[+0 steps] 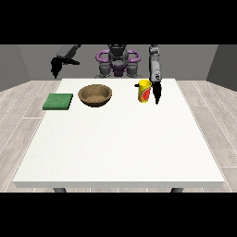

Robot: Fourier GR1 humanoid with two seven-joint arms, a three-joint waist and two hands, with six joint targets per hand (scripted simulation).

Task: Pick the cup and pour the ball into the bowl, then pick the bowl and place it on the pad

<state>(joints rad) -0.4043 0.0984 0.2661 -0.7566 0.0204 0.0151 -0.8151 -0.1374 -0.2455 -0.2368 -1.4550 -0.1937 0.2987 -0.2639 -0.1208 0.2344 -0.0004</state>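
The cup (145, 91) stands upright right of the bowl (95, 95); the pad (58, 101) lies left of the bowl. The hand at the view's right (157, 94) hangs just beside the cup, the hand at the view's left (55, 67) well apart; finger state of either cannot be told.

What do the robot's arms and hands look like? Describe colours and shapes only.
Both arms are slim, rounded grey segments with darker bands at the joints. Each ends in a black hand: the hand at the view's right is narrow and dark, and the hand at the view's left is equally black. No cables or markings can be made out.
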